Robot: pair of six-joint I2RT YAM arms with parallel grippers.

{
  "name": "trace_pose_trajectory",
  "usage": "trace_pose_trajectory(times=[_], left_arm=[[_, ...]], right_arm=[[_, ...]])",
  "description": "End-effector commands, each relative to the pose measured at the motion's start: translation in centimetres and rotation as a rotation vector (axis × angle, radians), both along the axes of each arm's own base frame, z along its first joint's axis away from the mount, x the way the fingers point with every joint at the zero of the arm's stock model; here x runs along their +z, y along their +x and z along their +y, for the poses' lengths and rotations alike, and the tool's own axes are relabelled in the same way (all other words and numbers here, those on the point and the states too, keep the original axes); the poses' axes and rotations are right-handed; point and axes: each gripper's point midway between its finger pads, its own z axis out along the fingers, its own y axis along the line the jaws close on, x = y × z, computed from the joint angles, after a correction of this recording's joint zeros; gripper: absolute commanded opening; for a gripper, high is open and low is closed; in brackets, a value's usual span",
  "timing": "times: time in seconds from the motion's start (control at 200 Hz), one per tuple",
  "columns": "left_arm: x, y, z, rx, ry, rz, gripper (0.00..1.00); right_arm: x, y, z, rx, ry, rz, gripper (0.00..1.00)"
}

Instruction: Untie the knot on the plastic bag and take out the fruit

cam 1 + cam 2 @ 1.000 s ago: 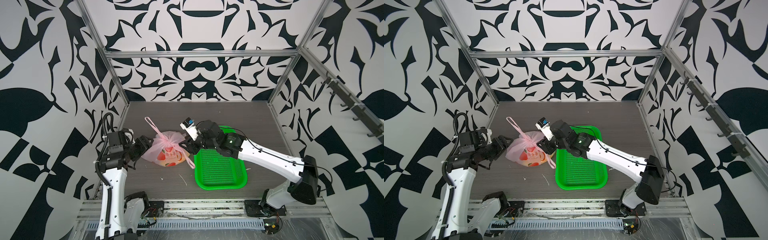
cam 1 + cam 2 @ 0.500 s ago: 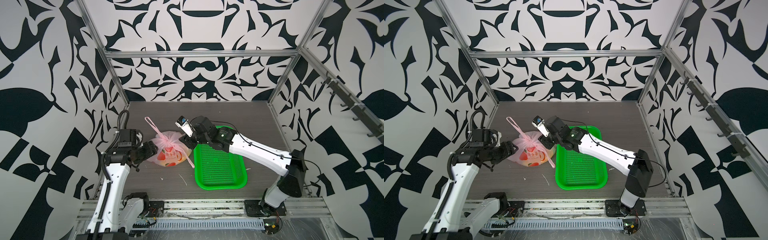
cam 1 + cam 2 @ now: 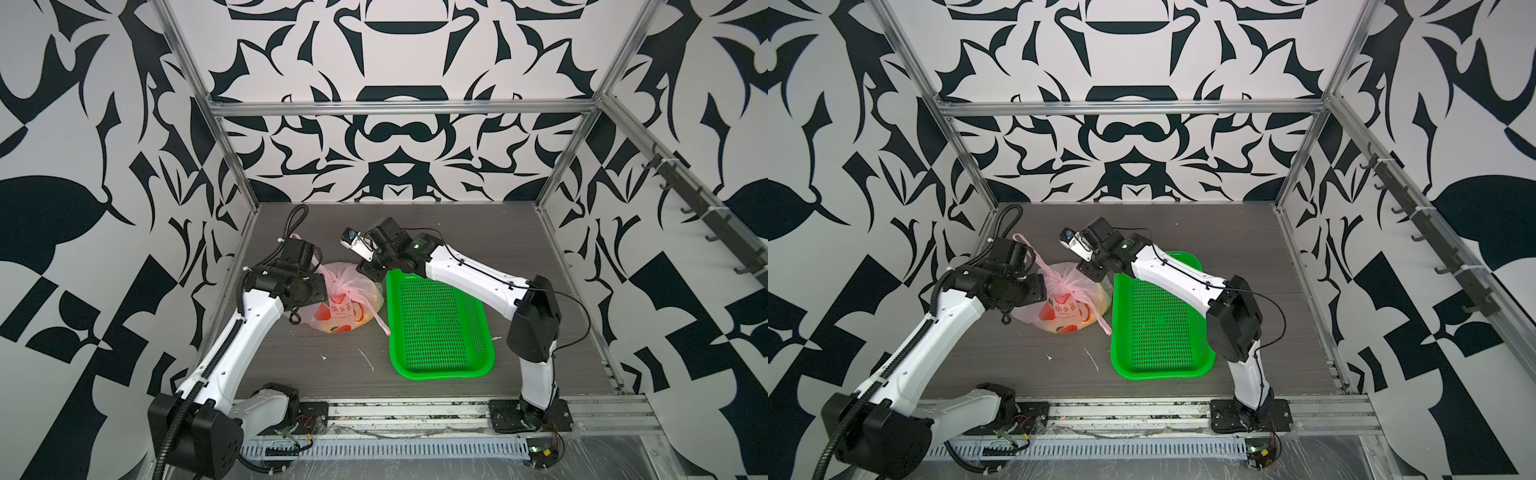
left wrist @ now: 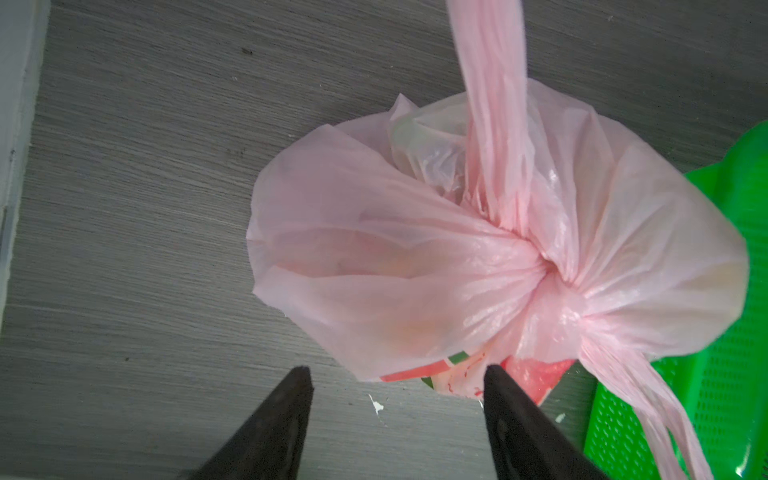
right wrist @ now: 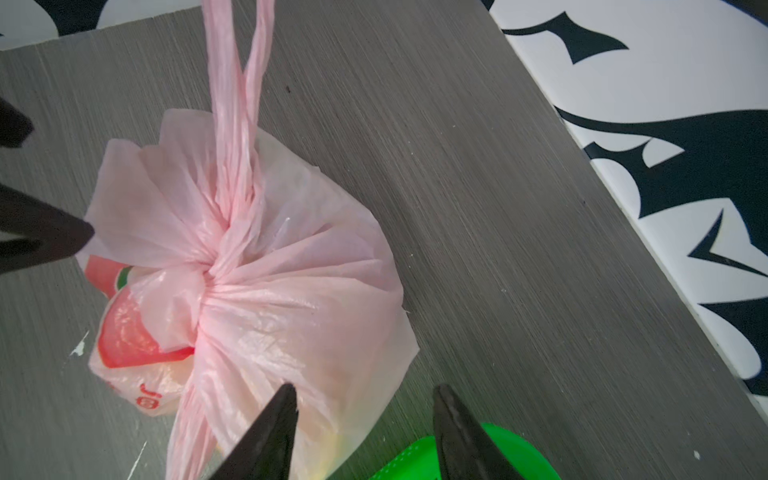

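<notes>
In a top view the left arm [image 3: 253, 316] comes up from 7 o'clock and leans toward 1 o'clock; its wrist bends down; the left gripper [image 4: 397, 370] points down with its two black fingers [image 4: 286, 415] wide apart; the right arm [image 3: 469, 278] goes up from 5 o'clock, bends at the elbow and stretches toward 10 o'clock; the right gripper [image 5: 365, 388] tips down too, fingers apart; the two grippers are near each other, not touching.
</notes>
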Motion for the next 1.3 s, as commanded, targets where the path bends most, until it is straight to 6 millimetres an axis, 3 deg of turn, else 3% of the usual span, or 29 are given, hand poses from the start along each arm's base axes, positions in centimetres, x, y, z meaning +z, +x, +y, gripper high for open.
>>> trace_pose_trajectory(times=[0.0,0.39,0.855,1.115,1.295], left_arm=[[0.3,0.7,0.5,0.036,0.049,-0.014,0.69],[-1.1,1.4,-1.1,0.017,-0.019,-0.054,0.67],[-3.7,0.3,-0.9,-0.002,0.031,0.014,0.63],[-4.1,1.7,-1.1,0.005,0.045,-0.017,0.49],[-4.1,2.1,-1.3,0.009,0.035,-0.044,0.3]], right_arm=[[2.1,0.1,0.6,0.061,0.032,-0.011,0.57],[0.8,-1.3,2.6,0.163,0.077,0.085,0.59],[1.1,-1.8,2.4,0.135,0.1,0.125,0.57],[1.1,-2.5,2.4,0.159,0.101,0.159,0.57],[0.7,-2.9,2.7,0.179,0.098,0.175,0.57]])
